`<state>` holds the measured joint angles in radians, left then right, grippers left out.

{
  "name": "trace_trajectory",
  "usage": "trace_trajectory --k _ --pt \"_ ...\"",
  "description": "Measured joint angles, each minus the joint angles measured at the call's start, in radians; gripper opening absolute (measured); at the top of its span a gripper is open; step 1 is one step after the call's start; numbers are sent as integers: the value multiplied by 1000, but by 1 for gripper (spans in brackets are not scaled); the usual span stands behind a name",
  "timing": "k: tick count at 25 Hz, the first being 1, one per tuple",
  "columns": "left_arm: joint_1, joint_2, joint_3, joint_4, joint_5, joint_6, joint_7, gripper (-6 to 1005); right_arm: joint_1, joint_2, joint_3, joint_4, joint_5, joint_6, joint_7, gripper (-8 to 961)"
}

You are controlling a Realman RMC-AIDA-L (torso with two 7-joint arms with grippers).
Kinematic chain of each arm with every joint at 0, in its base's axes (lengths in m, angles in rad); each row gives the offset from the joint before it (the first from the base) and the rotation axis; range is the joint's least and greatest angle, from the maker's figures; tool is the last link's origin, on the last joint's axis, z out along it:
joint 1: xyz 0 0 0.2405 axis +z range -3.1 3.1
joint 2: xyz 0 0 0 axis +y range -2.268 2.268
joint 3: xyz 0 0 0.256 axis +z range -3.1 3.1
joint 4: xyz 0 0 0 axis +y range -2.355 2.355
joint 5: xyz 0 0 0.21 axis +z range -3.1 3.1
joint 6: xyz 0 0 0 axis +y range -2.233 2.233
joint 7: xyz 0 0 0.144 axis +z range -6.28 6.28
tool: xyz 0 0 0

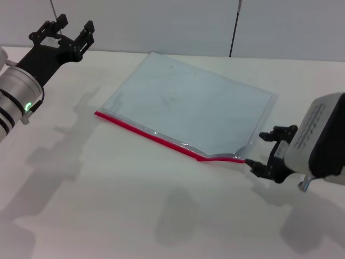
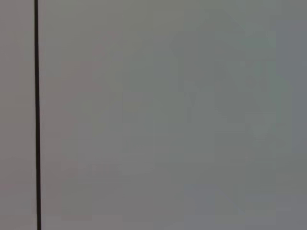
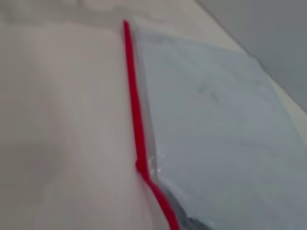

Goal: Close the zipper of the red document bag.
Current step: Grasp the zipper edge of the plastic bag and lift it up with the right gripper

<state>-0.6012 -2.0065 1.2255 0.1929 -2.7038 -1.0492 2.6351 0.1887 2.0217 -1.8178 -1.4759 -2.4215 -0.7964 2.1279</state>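
The red document bag (image 1: pixel 188 100) lies flat on the white table, a translucent pale blue-grey pouch; it also shows in the right wrist view (image 3: pixel 216 129). Its zipper (image 1: pixel 156 137) is a thin red strip along the near long edge, kinked upward near its right end, and it runs lengthwise through the right wrist view (image 3: pixel 135 115). My right gripper (image 1: pixel 266 151) sits low at the bag's near right corner, open, with the zipper's end just short of its fingers. My left gripper (image 1: pixel 66 31) hangs open, raised at the far left, well away from the bag.
The white table (image 1: pixel 108 205) stretches bare in front of the bag. A grey wall (image 1: pixel 161 21) with dark vertical seams stands behind it. The left wrist view shows only that wall (image 2: pixel 192 115) and one seam.
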Motion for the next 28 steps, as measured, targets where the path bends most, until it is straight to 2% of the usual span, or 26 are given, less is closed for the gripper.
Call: trace_trajectory --k 6,28 --pt "0 0 0 1 -1 0 0 629 2 0 -33 11 -29 8 6 656" --pt "-3 0 0 8 -2 -1 -7 624 72 0 -55 158 -34 119 -11 658"
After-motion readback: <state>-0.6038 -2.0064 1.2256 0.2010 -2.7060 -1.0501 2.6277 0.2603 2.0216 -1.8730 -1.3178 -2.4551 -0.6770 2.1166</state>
